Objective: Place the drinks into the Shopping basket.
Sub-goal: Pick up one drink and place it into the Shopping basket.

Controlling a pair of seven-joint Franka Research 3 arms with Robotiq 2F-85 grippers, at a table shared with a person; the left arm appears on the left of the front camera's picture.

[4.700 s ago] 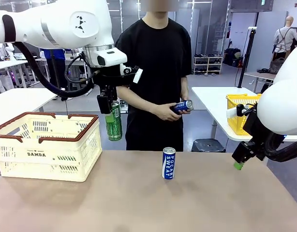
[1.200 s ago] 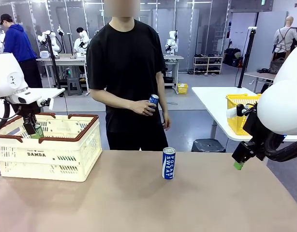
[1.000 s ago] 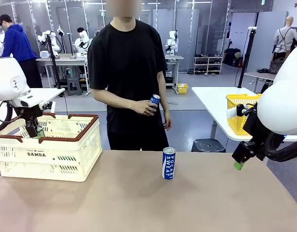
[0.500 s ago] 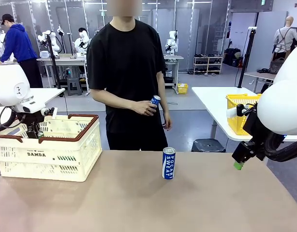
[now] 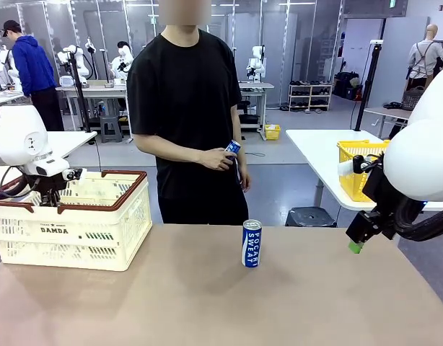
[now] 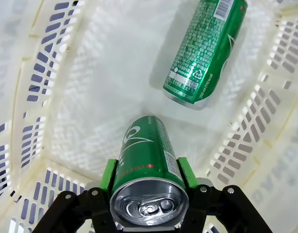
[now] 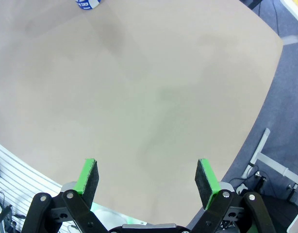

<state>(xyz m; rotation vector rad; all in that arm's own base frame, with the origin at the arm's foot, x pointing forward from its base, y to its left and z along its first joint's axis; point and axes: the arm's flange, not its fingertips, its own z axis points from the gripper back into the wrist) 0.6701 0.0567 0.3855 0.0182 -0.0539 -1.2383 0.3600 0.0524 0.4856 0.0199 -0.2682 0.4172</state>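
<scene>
The left gripper [image 6: 146, 174] is clamped on a green can [image 6: 141, 145], one green pad against each side of the can body, with the silver top and pull tab facing the wrist camera. The gripper and the can are down inside the cream basket [image 5: 84, 238], below its dark brown rim. A second green can [image 6: 207, 53] lies on its side on the basket floor, apart from the held can and close to one slotted wall. In the front view the basket stands at the robot's left end of the table [image 5: 207, 303], with "DAMDA" printed on its near side. The right gripper [image 7: 148, 179] has its jaws apart and holds nothing; it hangs over the right edge of the table. A blue can [image 5: 251, 244] marked "POCARI SWEAT" stands upright near the middle of the table, well apart from both the basket and the right gripper. At the far side a person's hand [image 5: 216, 160] holds a third, blue can [image 5: 231, 147] at waist height.
</scene>
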